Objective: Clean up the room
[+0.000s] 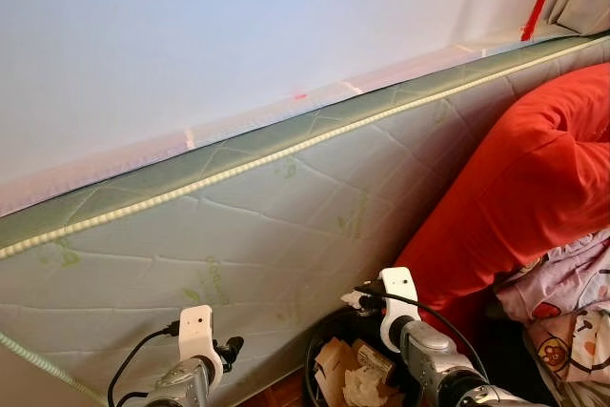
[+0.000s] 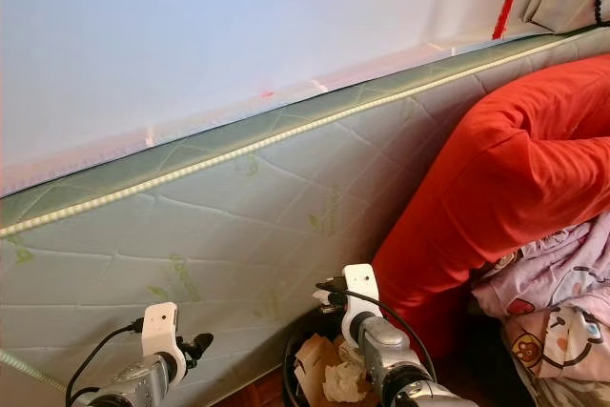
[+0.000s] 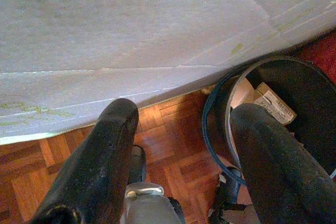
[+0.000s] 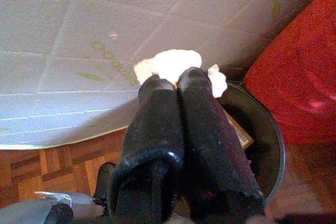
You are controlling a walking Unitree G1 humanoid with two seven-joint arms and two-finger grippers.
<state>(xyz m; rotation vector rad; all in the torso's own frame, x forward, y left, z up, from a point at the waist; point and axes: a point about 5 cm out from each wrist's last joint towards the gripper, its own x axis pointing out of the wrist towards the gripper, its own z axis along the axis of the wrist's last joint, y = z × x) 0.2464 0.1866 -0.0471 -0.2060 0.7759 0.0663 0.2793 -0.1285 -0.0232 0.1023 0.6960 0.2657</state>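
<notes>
Against the white wall [image 1: 238, 26] leans a quilted mattress [image 1: 248, 226], pale with faint green leaf prints and a beaded cord along its upper edge — any lettering on it is too blurred to read. Low on the left, the left gripper [image 3: 181, 129] hangs over parquet floor [image 3: 168, 145], its two black fingers [image 3: 100, 156] spread wide with nothing between them. Just beside it stands a round black bin [image 3: 310, 103] at the mattress foot, holding a cardboard box [image 3: 273, 106] with a barcode label whose print cannot be made out, plus crumpled paper [image 1: 362, 388]. Above the bin's far rim, the right gripper [image 4: 176, 80] has its fingers pressed together on a white tissue wad [image 4: 176, 64], soft and lumpy, bulging past the tips. Farther right, a smooth red quilt [image 1: 524, 197] slumps against the mattress — partly cut off by the frame — with cartoon-print pink fabric [image 1: 572, 312] beneath it. A red tassel [image 1: 538, 2] hangs at the top corner.
</notes>
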